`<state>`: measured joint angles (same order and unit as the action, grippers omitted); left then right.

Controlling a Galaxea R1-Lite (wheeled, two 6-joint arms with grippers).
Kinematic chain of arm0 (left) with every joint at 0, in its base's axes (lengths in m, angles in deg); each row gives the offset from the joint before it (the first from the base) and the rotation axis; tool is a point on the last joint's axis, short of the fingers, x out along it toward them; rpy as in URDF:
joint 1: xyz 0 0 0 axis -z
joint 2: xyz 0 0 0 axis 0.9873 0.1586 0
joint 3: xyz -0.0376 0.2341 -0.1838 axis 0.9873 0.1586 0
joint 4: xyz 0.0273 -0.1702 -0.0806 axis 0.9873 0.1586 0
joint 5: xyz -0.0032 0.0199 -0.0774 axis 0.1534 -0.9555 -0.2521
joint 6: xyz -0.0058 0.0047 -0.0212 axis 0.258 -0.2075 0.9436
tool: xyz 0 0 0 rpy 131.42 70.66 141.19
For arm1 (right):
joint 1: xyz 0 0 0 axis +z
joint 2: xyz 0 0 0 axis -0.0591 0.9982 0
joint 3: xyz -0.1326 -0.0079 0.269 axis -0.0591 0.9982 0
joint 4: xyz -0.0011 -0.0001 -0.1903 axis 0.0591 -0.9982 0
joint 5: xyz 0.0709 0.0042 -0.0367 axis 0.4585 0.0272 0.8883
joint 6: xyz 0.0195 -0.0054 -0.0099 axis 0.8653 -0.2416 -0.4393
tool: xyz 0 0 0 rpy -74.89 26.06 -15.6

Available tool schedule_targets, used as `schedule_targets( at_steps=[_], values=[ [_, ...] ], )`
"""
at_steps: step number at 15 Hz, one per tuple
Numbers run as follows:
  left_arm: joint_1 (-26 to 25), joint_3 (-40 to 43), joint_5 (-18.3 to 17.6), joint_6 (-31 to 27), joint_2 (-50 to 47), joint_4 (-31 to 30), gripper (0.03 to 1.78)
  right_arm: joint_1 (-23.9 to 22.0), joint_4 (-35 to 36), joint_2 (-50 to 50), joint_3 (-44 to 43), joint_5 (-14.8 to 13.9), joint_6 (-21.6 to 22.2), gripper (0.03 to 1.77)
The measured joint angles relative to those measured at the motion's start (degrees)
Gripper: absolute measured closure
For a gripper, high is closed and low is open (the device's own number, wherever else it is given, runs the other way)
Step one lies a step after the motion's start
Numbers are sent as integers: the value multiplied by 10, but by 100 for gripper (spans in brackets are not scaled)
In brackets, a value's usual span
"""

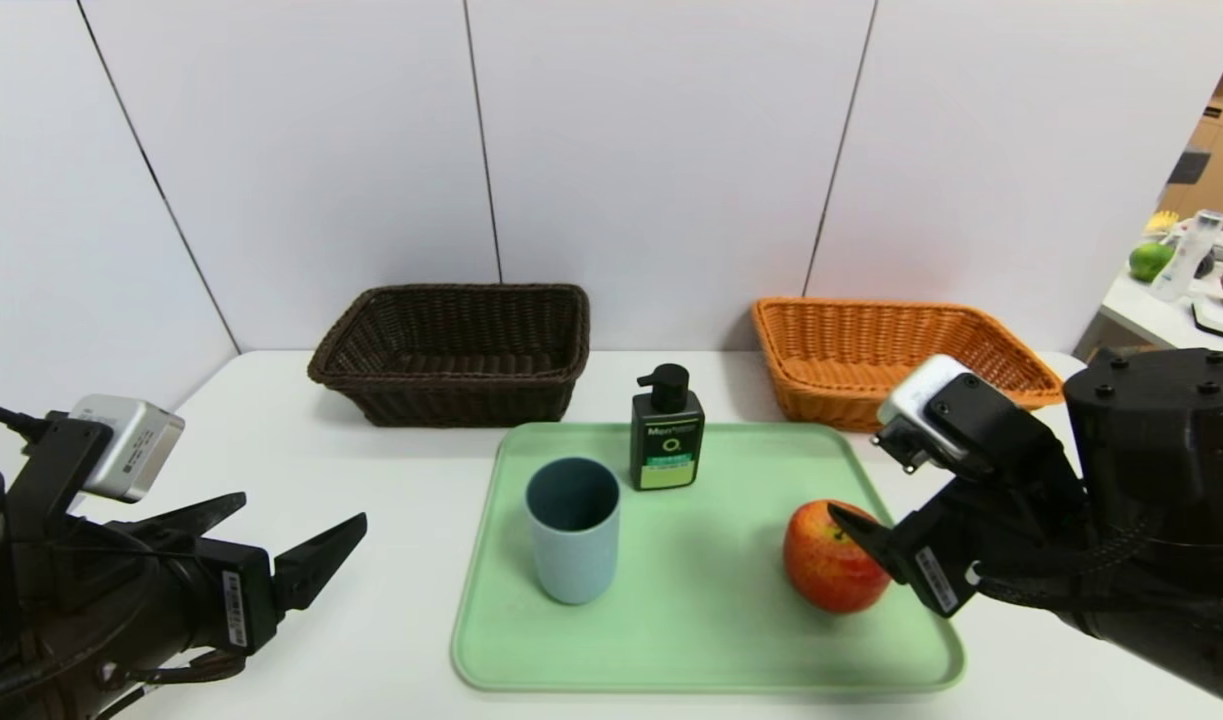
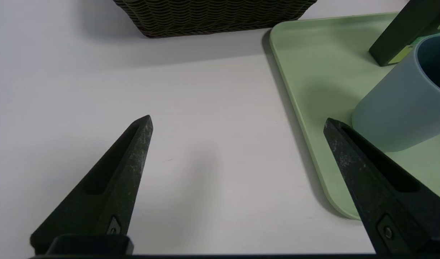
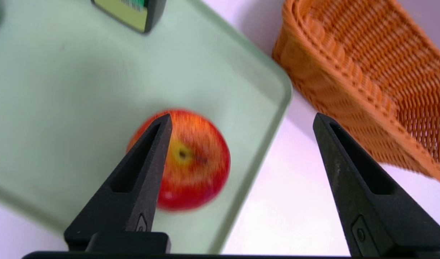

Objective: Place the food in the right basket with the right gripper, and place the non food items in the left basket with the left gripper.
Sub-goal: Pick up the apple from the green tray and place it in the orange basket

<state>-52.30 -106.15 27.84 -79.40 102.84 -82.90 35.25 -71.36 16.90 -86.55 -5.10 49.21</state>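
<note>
Apple (image 1: 833, 557) first — round, red with a yellow blush around its short stem, it sits on the green tray (image 1: 706, 640) by the right edge, so I judge this to be the approach step. My right gripper (image 3: 241, 120) hangs just above it, jaws spread, one finger over the fruit and the other off the tray's edge; the next move calls for centring, then closing. My left gripper (image 1: 301, 525) waits open beside the tray, near the cup (image 1: 573, 530) — nothing held.
</note>
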Motion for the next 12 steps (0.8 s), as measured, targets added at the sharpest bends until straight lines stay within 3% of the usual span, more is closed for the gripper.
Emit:
schedule_targets(
  at_steps=[5,10,12],
  values=[
    [1,4,0,-1,-3,0,12,0,-115,-95,1,-2,9,26],
    [1,4,0,-3,-4,0,12,1,-121,-184,42,-1,8,18],
    [1,4,0,-3,-4,0,12,2,-72,-215,87,5,7,16]
  ],
)
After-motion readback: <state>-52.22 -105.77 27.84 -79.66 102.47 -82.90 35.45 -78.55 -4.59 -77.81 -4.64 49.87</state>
